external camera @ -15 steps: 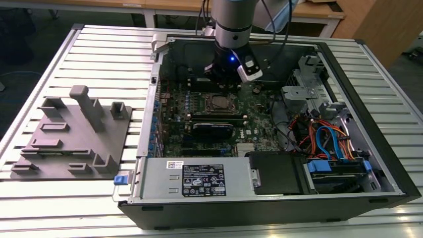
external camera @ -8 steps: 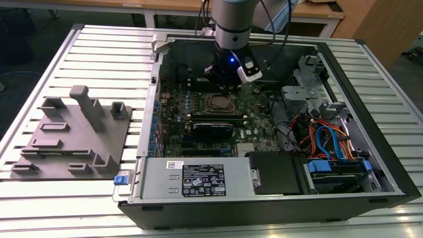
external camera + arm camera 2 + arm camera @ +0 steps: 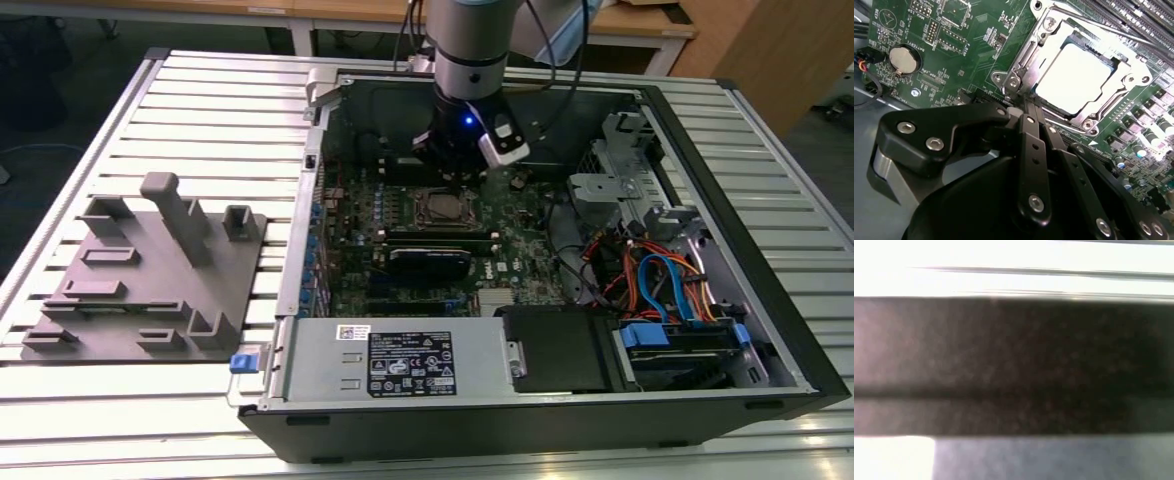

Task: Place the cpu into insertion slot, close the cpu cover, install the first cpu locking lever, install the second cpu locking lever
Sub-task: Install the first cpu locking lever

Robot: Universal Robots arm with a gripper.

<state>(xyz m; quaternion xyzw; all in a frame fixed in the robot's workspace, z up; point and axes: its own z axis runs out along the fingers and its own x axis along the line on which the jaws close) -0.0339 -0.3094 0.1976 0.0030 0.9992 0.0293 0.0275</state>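
The cpu (image 3: 1076, 75) lies flat in the insertion slot (image 3: 441, 207), its silvery top bright under the light. The cpu cover (image 3: 1051, 30) is down over it, framing the chip with its square window. My gripper (image 3: 1026, 105) has its black fingers (image 3: 1029, 145) pressed together, with nothing seen between them. Their tips sit at the socket's corner, against the cover's edge. A thin metal lever rod (image 3: 1104, 27) runs along the socket's far side. In the exterior view the gripper (image 3: 451, 183) hangs just above the socket's back edge, inside the open computer case.
A round coin battery (image 3: 904, 60) and long black memory slots (image 3: 1134, 15) flank the socket. A long black card (image 3: 427, 262), a power supply (image 3: 387, 360) and orange and blue cables (image 3: 654, 280) are in the case. A grey fixture (image 3: 147, 280) lies on the slatted table.
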